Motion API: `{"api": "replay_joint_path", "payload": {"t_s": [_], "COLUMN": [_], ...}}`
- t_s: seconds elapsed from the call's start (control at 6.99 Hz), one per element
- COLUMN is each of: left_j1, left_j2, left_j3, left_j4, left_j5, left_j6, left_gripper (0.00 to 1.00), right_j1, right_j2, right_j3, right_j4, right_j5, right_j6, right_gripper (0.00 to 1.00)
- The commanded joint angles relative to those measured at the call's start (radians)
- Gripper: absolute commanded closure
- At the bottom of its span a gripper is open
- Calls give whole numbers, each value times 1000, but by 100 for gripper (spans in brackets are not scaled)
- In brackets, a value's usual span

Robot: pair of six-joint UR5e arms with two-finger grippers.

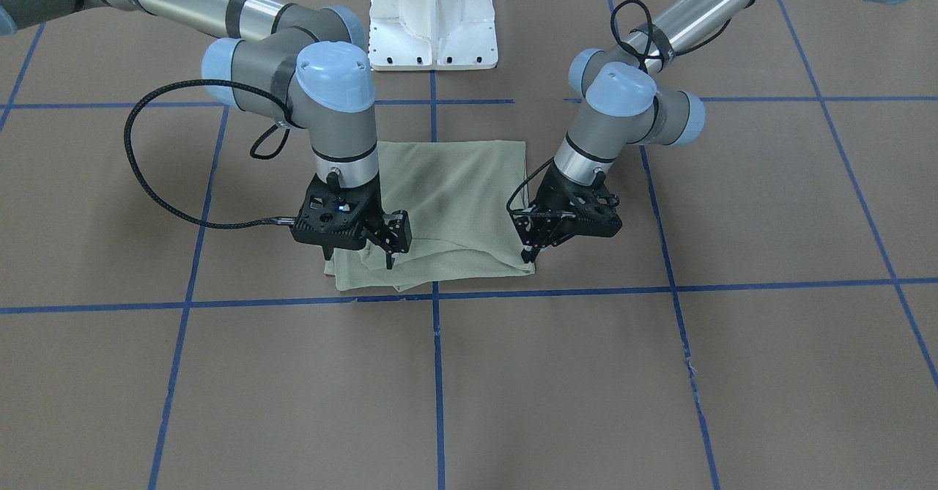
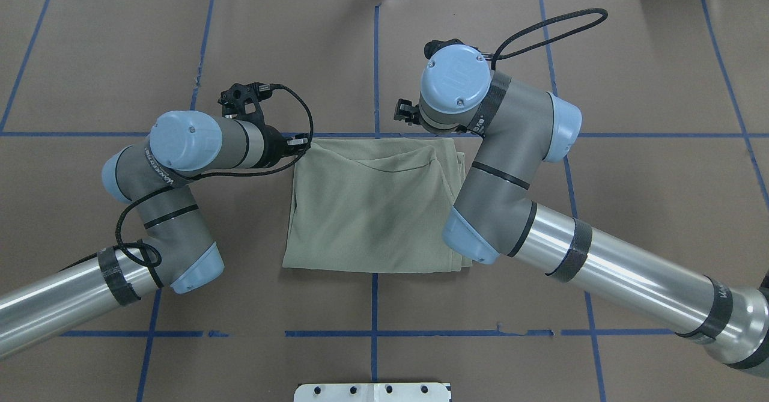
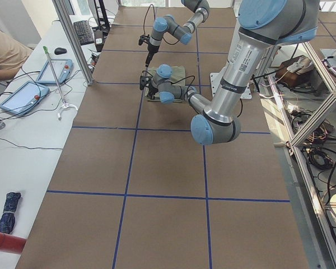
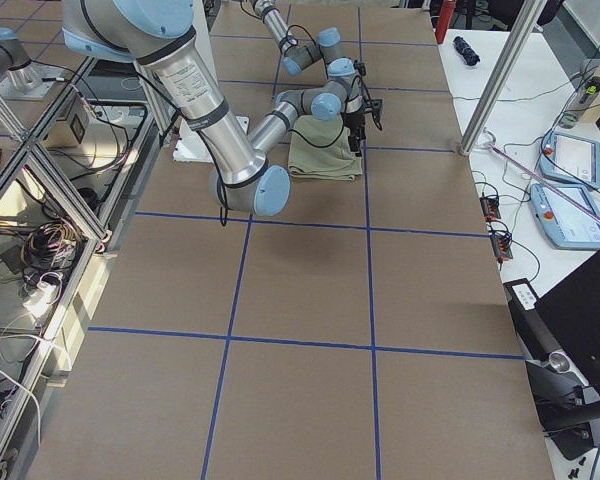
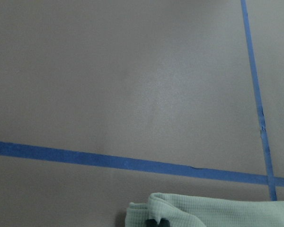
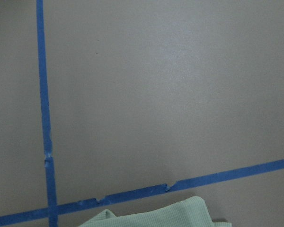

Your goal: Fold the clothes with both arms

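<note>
The sage-green shirt [image 2: 372, 210] lies folded into a rough rectangle near the middle of the worktop [image 1: 733, 373]. It sits toward the robot's edge, just in front of the white pedestal [image 1: 432, 28], and its far edge stops just short of a blue tape line [image 1: 586, 286]. Only the left gripper is down at that far edge. The left gripper [image 1: 529, 250] is at the corner on the robot's left. Its wrist view shows cloth bunched around the dark fingertips [image 5: 154, 221], so I read it as clamped on the shirt's corner. The right gripper [image 1: 390, 252] is raised above the surface near the other corner, and its jaws are wide open. That is my main worry. If only one side truly holds, lifting would drag the edge up crooked and skew the fold. The near edge in the front view shows several stacked layers, so a pinch might catch only the top one and peel it away, or catch them all and haul the whole bundle. Lifting with the left alone could leave the right corner drooping and tucking under. The surface looks smooth, so I expect the pile to slide rather than hinge. The right arm's looping cable [image 1: 128, 146] hangs low and could brush the worktop.
</note>
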Motion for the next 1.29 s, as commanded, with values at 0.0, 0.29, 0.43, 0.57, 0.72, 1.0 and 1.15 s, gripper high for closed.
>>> {"api": "replay_joint_path", "payload": {"t_s": [0.0, 0.29, 0.43, 0.57, 0.72, 1.0, 1.15], "left_j1": [-39, -47, -48, -47, -56, -176, -250], "left_j2": [3, 4, 4, 6, 6, 59, 114], "left_j3": [1, 15, 15, 18, 6, -72, -170], "left_j4": [0, 0, 0, 5, 12, 105, 200], "left_j5": [0, 2, 0, 3, -4, -113, -189], "left_j6": [92, 100, 100, 115, 201, 467, 605], "left_gripper": [100, 100, 100, 1, 0, 0, 0], "right_j1": [3, 6, 9, 23, 58, 210, 296], "right_j2": [-3, -3, -3, -5, -8, -49, -95], "right_j3": [0, -2, -2, -2, -2, 6, 56], "right_j4": [0, 0, 0, 0, -2, -84, -166], "right_j5": [0, 2, 8, 37, 92, 263, 317], "right_j6": [-1, -3, -18, -39, -102, -384, -555], "right_gripper": [0, 0, 0, 0, 0, 0, 0]}}
